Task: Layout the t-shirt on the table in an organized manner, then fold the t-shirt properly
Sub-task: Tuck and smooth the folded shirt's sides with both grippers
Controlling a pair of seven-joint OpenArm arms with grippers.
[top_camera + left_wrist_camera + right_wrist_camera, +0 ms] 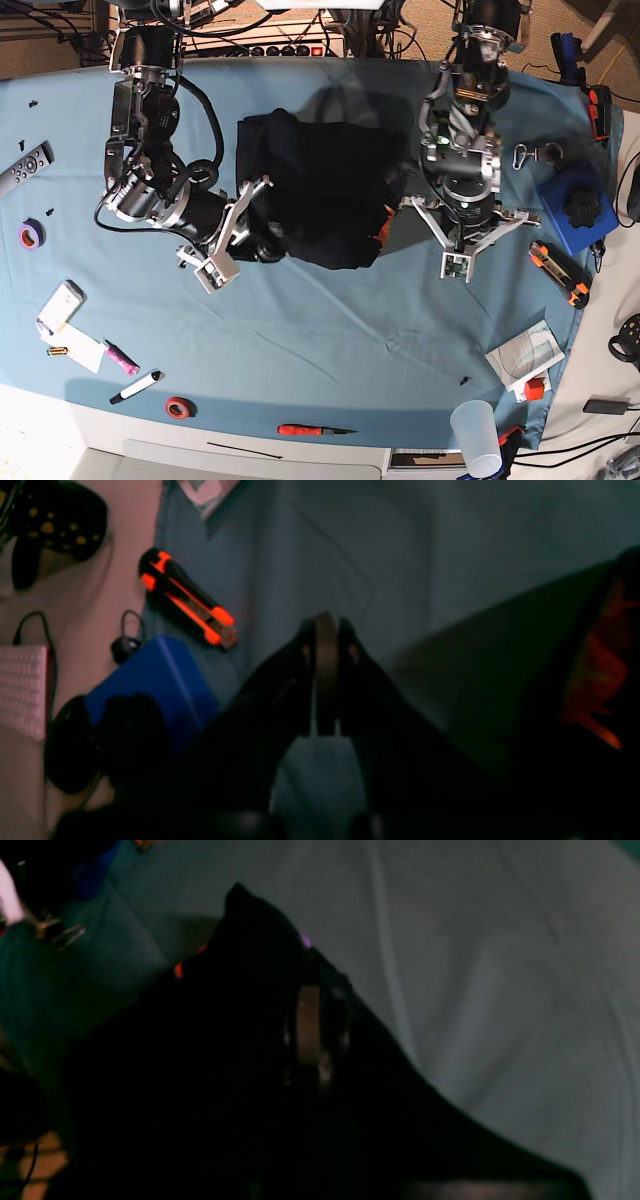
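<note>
- Here, in my left wrist view, my left gripper (326,630) has its jaws drawn together, with only a thin brownish strip showing between the two dark fingertips; whether any cloth is pinched there I cannot tell.
- To the right of that gripper the black t-shirt (575,680) hangs in a dark fold with orange print showing, above the light blue table (400,540).
- To the left of the gripper lie an orange and black box cutter (187,600) and a blue box (155,685).
- In my right wrist view, my right gripper (315,1025) sits buried in the black t-shirt (200,1065), jaws clamped together on the fabric, which spreads away from the gripper to the left and below.
- A small purple fleck and orange specks of print show just above and left of that gripper; the table (500,965) lies creased to its right.
- In the base view, the t-shirt (320,190) is bunched near the middle of the table (350,340), towards the far side.
- My right gripper (262,240) meets the shirt's left lower edge, and my left gripper (400,205) is at its right edge, by the orange print.
</note>
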